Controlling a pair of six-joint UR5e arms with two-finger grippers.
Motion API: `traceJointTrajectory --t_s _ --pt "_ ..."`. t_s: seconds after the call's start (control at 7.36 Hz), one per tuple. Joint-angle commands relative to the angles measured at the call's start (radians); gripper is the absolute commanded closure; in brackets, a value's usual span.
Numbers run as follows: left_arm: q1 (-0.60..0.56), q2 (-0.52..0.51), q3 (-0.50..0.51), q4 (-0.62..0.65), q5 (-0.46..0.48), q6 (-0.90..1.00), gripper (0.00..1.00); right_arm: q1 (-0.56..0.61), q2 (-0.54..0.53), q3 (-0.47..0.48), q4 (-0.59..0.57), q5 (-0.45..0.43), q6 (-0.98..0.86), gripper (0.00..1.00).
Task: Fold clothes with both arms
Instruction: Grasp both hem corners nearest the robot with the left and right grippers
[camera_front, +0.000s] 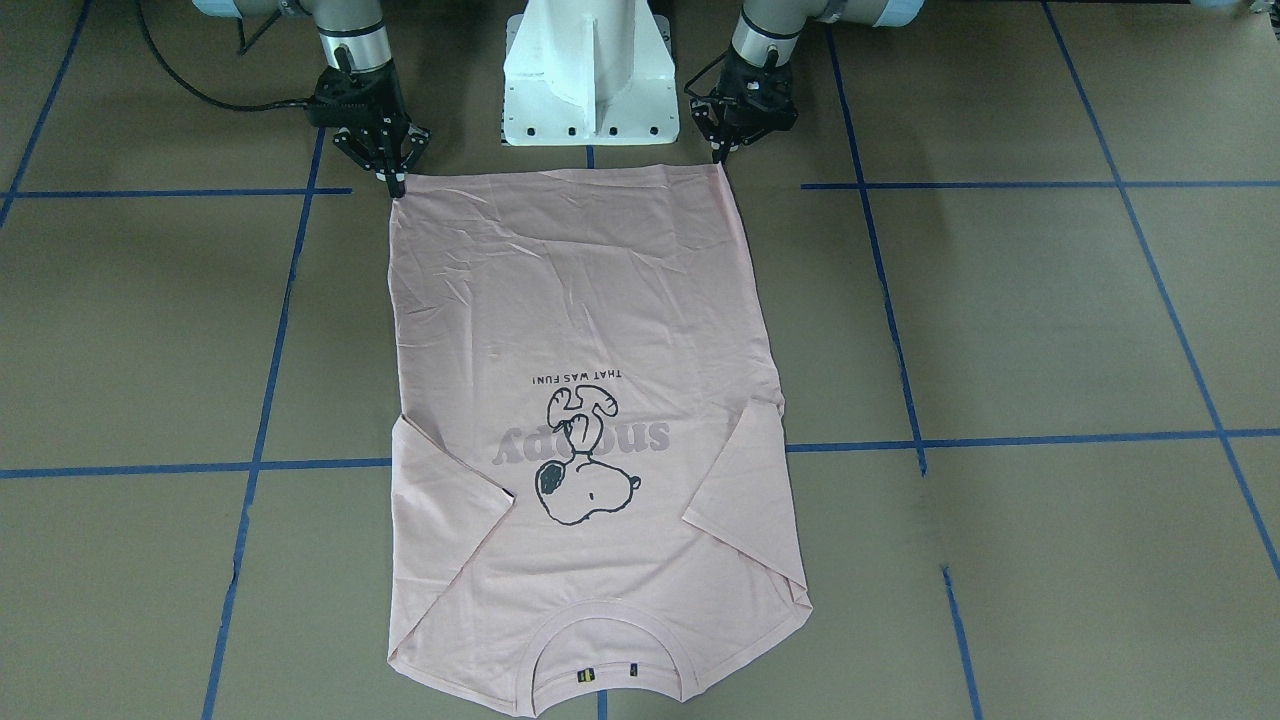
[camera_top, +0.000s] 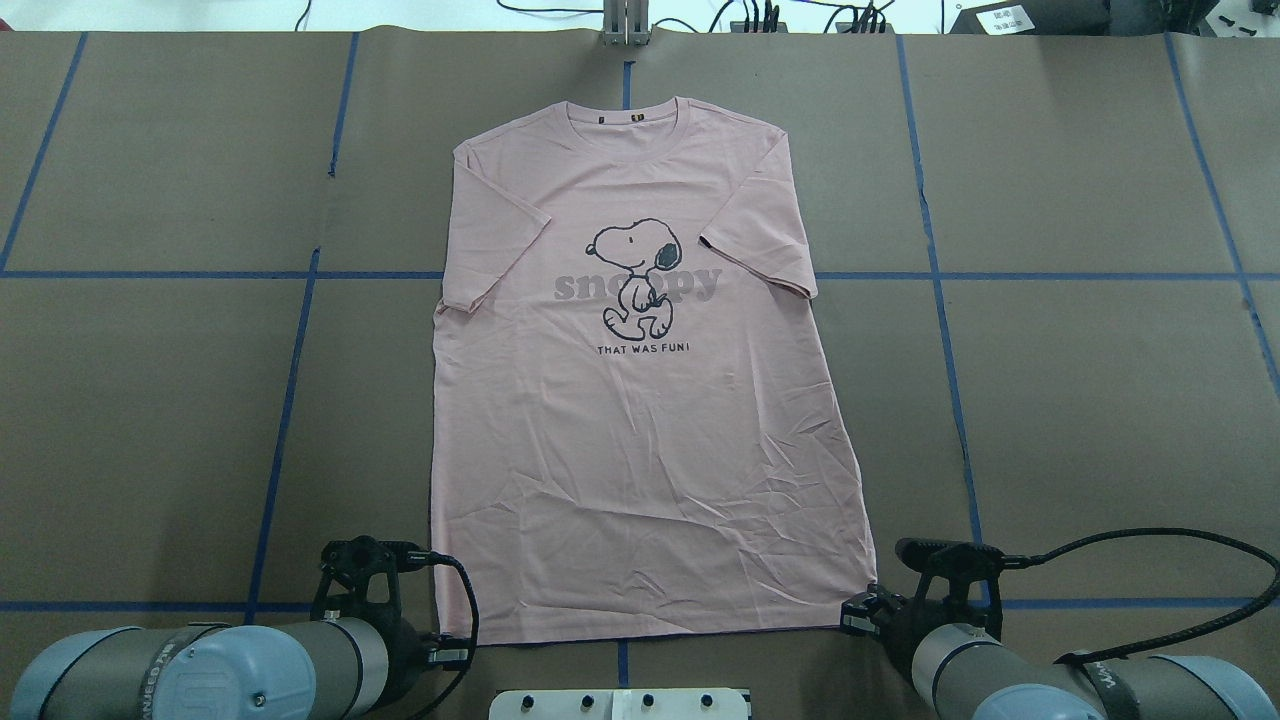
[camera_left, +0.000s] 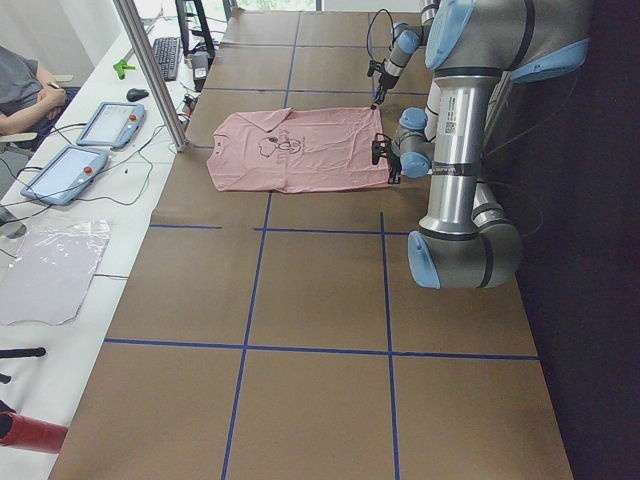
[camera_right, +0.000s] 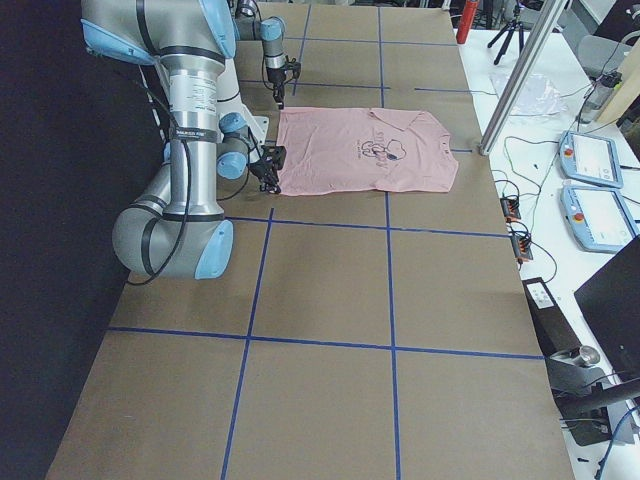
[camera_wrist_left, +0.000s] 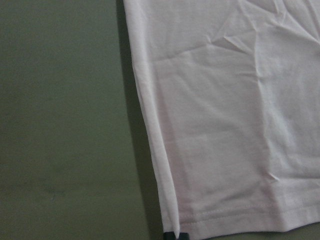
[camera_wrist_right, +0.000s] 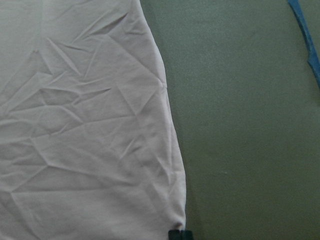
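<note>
The pale pink T-shirt (camera_top: 640, 440) lies flat and print-up on the table, collar (camera_top: 632, 130) at the far side and hem toward me. My left gripper (camera_front: 719, 157) is down at one hem corner with its jaws shut on the cloth. In the left wrist view, dark fingertips (camera_wrist_left: 175, 235) pinch that corner. My right gripper (camera_front: 397, 186) is shut on the other hem corner. The right wrist view shows fingertips (camera_wrist_right: 180, 234) at the shirt's edge (camera_wrist_right: 170, 150). Both sleeves lie folded in over the chest.
The white pedestal base (camera_front: 590, 80) stands between the arms, just behind the hem. Blue tape lines (camera_top: 290, 400) grid the brown table. Tablets, a keyboard and cables lie on a side bench (camera_left: 80, 150), where a person sits.
</note>
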Motion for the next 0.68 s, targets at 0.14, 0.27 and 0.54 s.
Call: traceJointTrajectory --t_s 0.14,0.27,0.54 --pt "-0.009 0.003 -0.056 0.008 -0.006 0.011 1.00 0.005 -0.048 0.105 -0.023 0.012 -0.006 1.00" --pt "-0.022 0.012 -0.138 0.058 -0.041 0.021 1.00 0.005 -0.100 0.232 -0.084 0.044 -0.009 1.00" --pt "-0.104 -0.006 -0.418 0.356 -0.188 0.096 1.00 0.019 -0.104 0.521 -0.338 0.134 -0.014 1.00"
